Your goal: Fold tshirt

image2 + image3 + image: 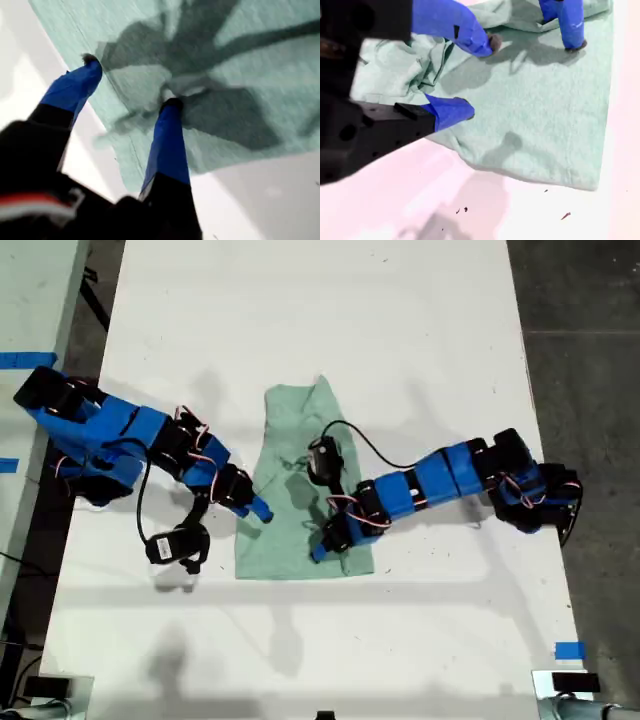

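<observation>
My first pincer (131, 81): hanging open, both tips touching cloth.
My second pincer (480, 75): gaping wide, angling low over bunched cloth.
Tshirt (290, 430): lying mid-counter (300, 320) under both pincers, hem at 6 o'clock in the exterior view.

tshirt (300, 510): plain pale mint green.
table (300, 320): white.
my arms (130, 435): blue and black.
tape (569, 650): blue.

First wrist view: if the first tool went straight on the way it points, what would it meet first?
The tshirt: my first tool, open, points down at creased cloth near its edge, with the table beneath. Tips look nearly touching, though depth is unclear.
</observation>
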You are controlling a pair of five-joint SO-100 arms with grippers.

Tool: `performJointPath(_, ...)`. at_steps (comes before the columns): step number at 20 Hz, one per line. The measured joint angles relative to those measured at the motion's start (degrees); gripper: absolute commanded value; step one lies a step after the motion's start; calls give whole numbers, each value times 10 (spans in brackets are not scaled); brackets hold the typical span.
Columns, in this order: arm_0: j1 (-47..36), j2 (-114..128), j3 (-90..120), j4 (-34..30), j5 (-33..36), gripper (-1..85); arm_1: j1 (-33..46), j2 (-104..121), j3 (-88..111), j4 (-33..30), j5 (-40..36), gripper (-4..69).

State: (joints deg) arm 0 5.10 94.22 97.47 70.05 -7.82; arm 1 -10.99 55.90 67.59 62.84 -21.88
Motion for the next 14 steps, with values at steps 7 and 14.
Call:
performJointPath(7, 16, 39, 43, 42, -44, 156, 0, 121, -4, 130, -22, 255)
performJointPath(14, 20, 52, 186, -91, -66, 157, 0, 127, -4, 136, -29, 242)
